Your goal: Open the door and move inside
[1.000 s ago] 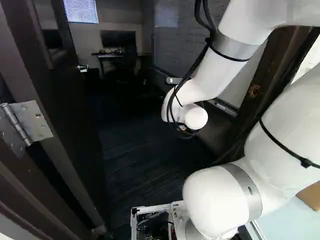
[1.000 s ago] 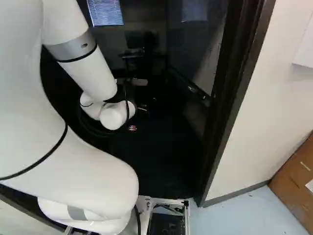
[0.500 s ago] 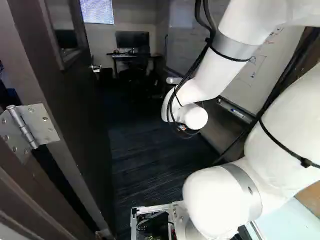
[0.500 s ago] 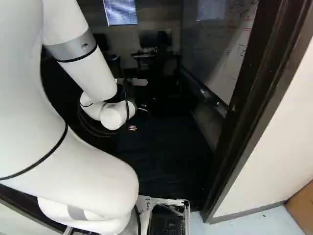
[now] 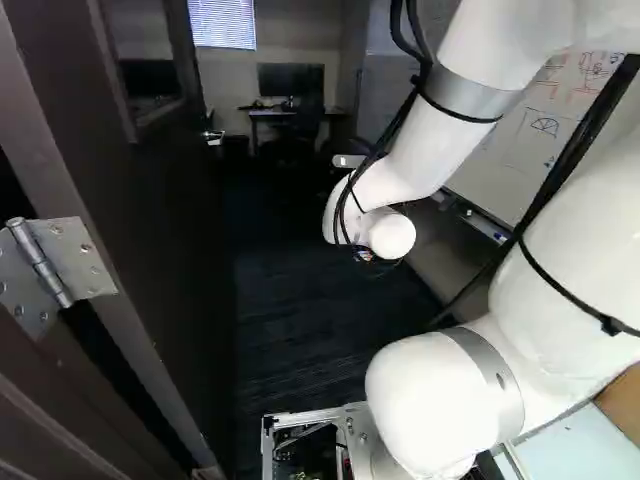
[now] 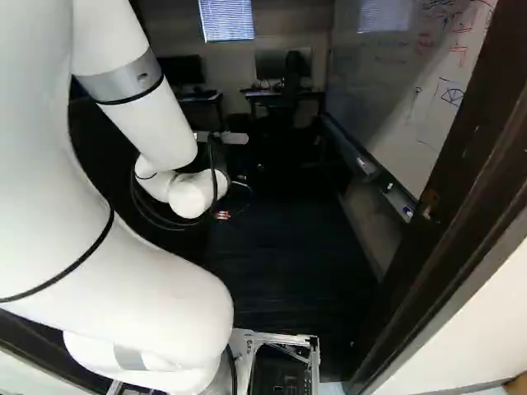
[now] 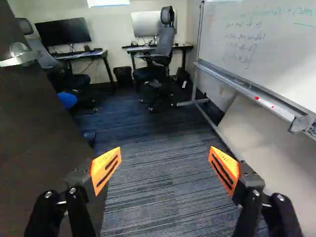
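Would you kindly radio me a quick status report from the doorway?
Claw open, holding nothing. Door standing open, at the left of the left base view. Chair ahead, but well back, by the far desk.

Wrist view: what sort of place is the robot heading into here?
Most likely a small office or shared workroom, seen past its open door: desks with monitors, a wheeled office chair and a written-on whiteboard.
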